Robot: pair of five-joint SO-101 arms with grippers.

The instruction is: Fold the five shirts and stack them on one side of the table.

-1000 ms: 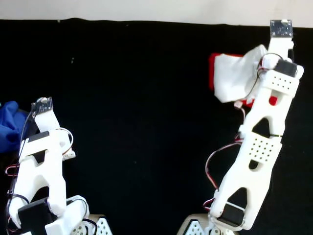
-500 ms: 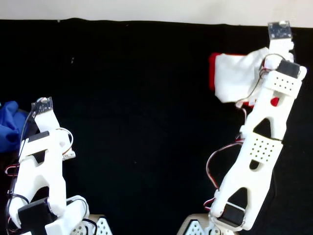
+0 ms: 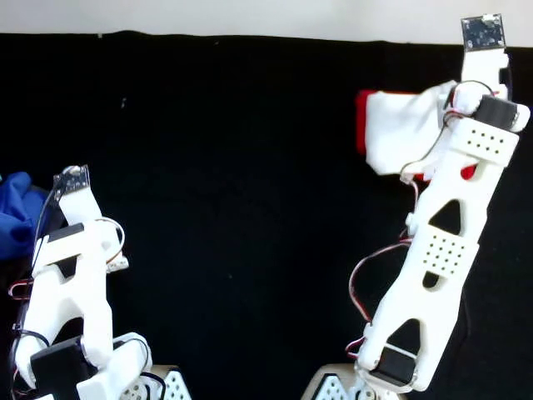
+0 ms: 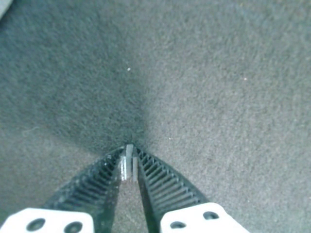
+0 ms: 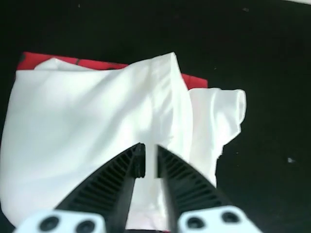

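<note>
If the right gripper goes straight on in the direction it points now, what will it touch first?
Most likely the white shirt, which lies on top of a red shirt; the right gripper points at its middle fold. How far above it the tips are is unclear.

A white shirt (image 3: 400, 133), loosely folded with one sleeve sticking out, lies on a red shirt (image 3: 362, 112) at the table's (image 3: 233, 150) far right. A blue shirt (image 3: 15, 208) sits crumpled at the table's left edge.
</note>
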